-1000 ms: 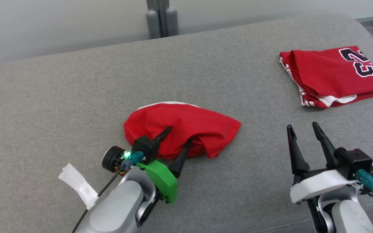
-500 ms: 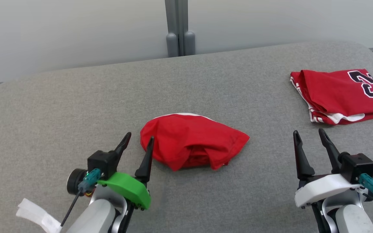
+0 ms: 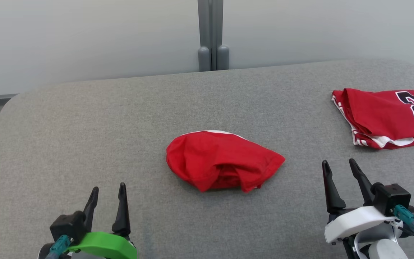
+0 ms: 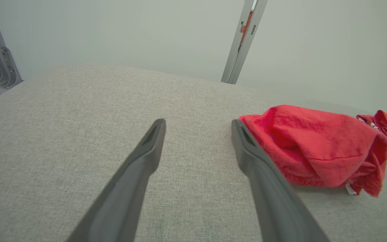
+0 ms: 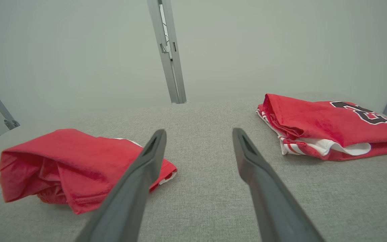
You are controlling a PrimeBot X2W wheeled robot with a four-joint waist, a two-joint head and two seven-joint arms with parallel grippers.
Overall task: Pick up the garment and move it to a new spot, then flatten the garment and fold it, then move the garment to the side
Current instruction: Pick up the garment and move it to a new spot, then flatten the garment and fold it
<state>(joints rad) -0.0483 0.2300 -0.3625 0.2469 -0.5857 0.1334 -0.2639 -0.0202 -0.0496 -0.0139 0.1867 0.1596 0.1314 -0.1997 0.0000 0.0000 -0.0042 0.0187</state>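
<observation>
tabletop point(image 3: 84, 126): grey woven cloth, matt, coarse | garment point(image 3: 221, 160): soft red cloth, matt, rumpled | folded jersey point(image 3: 379, 115): smoother red cloth | my left hand point(image 3: 108, 187): matt dark plastic fingers point(image 3: 122, 208), smooth green plastic shell point(image 3: 102, 245) | post point(image 3: 210, 32): smooth grey metal

Left gripper point(image 3: 107, 192) low, fingers spread, right gripper point(image 3: 339, 168) likewise, empty

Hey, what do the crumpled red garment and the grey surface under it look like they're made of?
Garment: soft matte knit, likely cotton; it slumps in loose folds. Surface: grey woven upholstery fabric, matte; a fine heathered weave shows.
</observation>
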